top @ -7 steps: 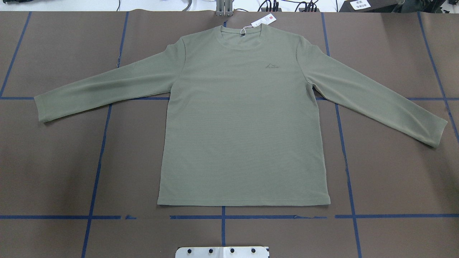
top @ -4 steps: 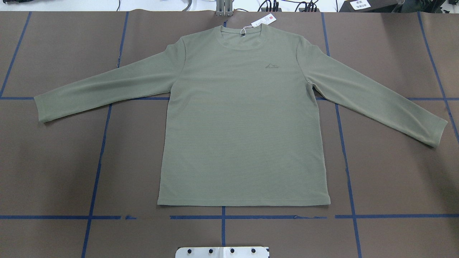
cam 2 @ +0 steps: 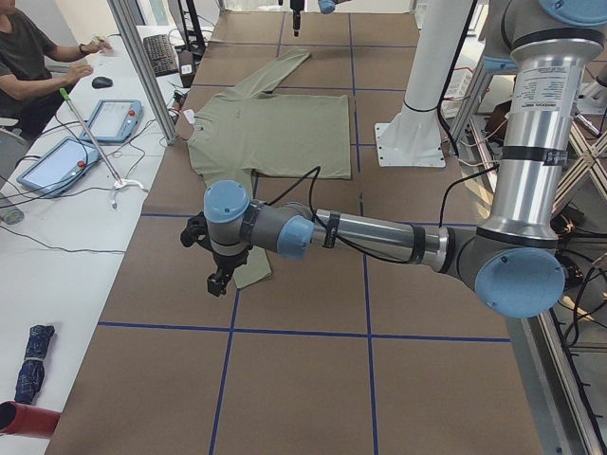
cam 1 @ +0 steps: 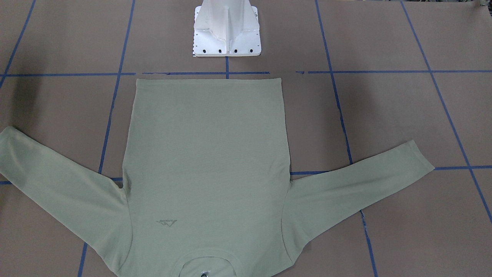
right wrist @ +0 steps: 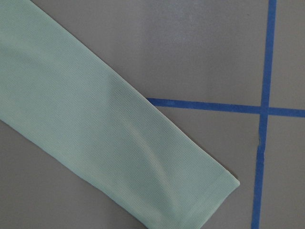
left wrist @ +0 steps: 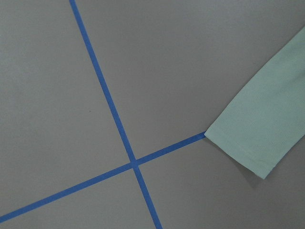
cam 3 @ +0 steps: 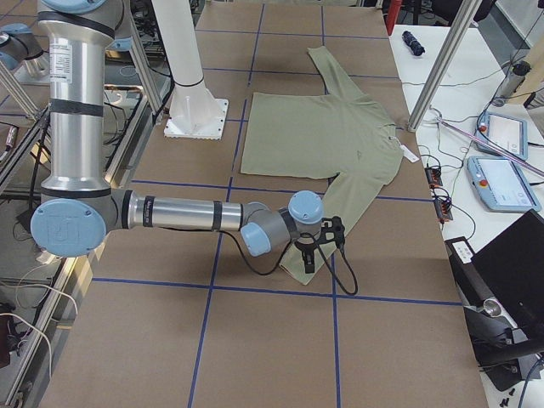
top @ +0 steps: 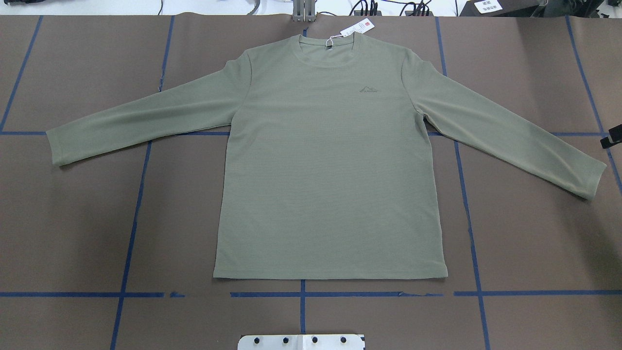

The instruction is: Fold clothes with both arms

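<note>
Barely begun: shirt (top: 330, 170) lying flat, face-up and wholly unfolded on the counter (top: 73, 218), hem nearest the pedestal (cam 1: 226, 27), sleeves splayed wide, with left tool (cam 2: 216, 282) and right tool (cam 3: 308, 259) poised near the cuffs (left wrist: 243, 152), finger spread impossible to tell, every fold still to make.

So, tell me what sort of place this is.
Probably a robotics lab: a brown table covering gridded with blue tape, a grey-and-silver jointed robot arm, and blue-framed tablets on a white side desk.
</note>
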Controlling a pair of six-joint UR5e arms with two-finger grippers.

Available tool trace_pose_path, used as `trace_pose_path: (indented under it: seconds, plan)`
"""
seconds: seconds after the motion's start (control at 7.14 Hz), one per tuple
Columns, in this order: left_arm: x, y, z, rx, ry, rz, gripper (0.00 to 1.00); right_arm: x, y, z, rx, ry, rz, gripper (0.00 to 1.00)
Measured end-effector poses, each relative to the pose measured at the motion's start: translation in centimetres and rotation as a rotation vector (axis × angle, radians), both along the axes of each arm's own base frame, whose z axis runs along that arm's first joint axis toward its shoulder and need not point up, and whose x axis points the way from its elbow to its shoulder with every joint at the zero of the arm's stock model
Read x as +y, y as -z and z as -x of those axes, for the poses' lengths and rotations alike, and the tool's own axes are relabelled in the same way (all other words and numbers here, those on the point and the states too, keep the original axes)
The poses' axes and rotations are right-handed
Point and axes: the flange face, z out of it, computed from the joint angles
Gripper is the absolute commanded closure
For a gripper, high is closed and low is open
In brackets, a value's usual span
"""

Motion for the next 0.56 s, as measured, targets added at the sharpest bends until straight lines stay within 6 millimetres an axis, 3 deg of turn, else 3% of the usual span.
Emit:
trace_pose_path:
  seconds: [0.14, 0.56]
  plan:
    - [-0.3, 0.7, -0.2, 0.015, 0.002, -0.002, 0.0, 1.0, -2.9, 0.2, -0.011, -0.016, -0.017, 0.0]
    - [-0.4, 1.0, -0.4, 0.026, 0.003, -0.004, 0.0, 1.9, -4.8, 5.0, 0.021, -0.013, 0.0, 0.0]
